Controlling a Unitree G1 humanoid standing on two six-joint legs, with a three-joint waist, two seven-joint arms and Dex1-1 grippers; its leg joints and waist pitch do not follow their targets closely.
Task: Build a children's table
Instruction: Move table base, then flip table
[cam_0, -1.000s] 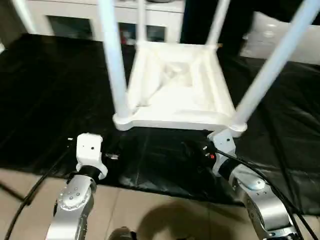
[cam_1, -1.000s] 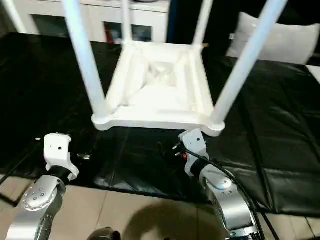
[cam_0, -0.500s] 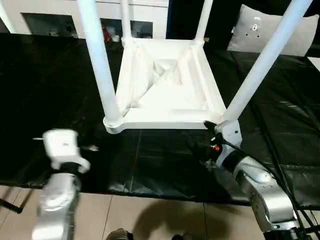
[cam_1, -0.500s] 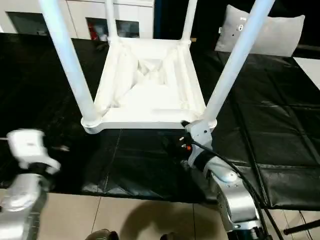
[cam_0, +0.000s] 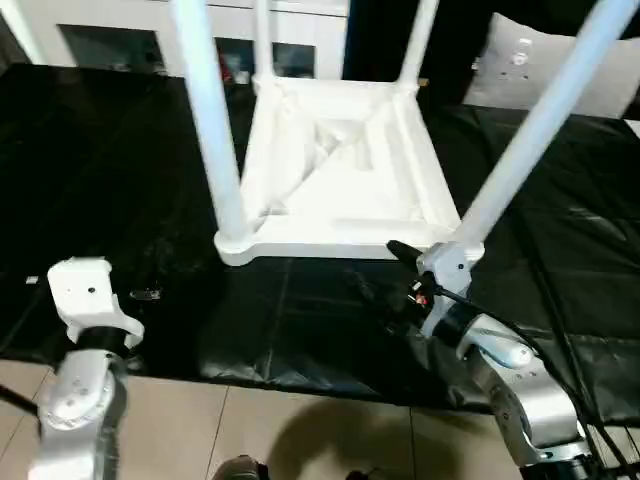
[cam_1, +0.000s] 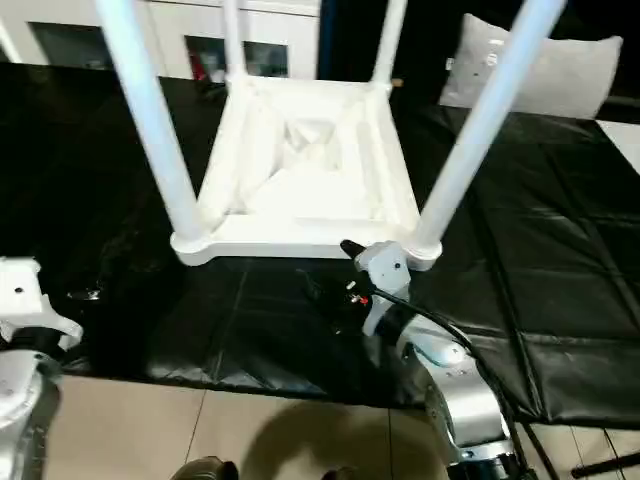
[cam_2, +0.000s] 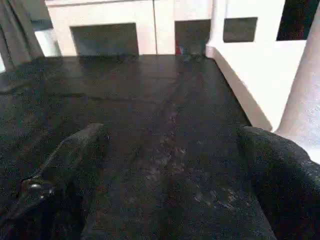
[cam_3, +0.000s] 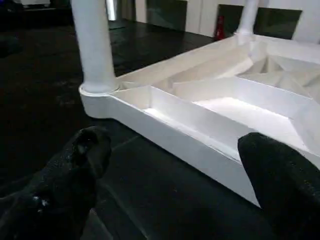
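Note:
The white children's table (cam_0: 340, 170) lies upside down on the black mat, ribbed underside up. All four legs stand in their corner sockets; the near-left leg (cam_0: 210, 130) and near-right leg (cam_0: 530, 130) rise out of frame. My right gripper (cam_0: 395, 275) hangs open just in front of the near-right corner, holding nothing. In the right wrist view the table's rim (cam_3: 200, 145) and a leg (cam_3: 95, 45) lie past the spread fingers (cam_3: 85, 155). My left gripper (cam_2: 170, 165) is open and empty over bare mat, off the table's left side (cam_2: 250, 75); its white wrist (cam_0: 85, 295) sits at the lower left.
A black mat (cam_0: 100, 180) covers the work table under the children's table; tan floor (cam_0: 300, 430) begins at its near edge. A white cabinet with glass doors (cam_0: 130, 40) stands at the back. A grey cushion (cam_0: 530, 65) lies at the back right. A cable runs along my right forearm (cam_0: 520, 400).
The head camera has shifted. My left arm has swung outward to the left, away from the table's near-left corner. The right gripper has stayed by the near-right corner.

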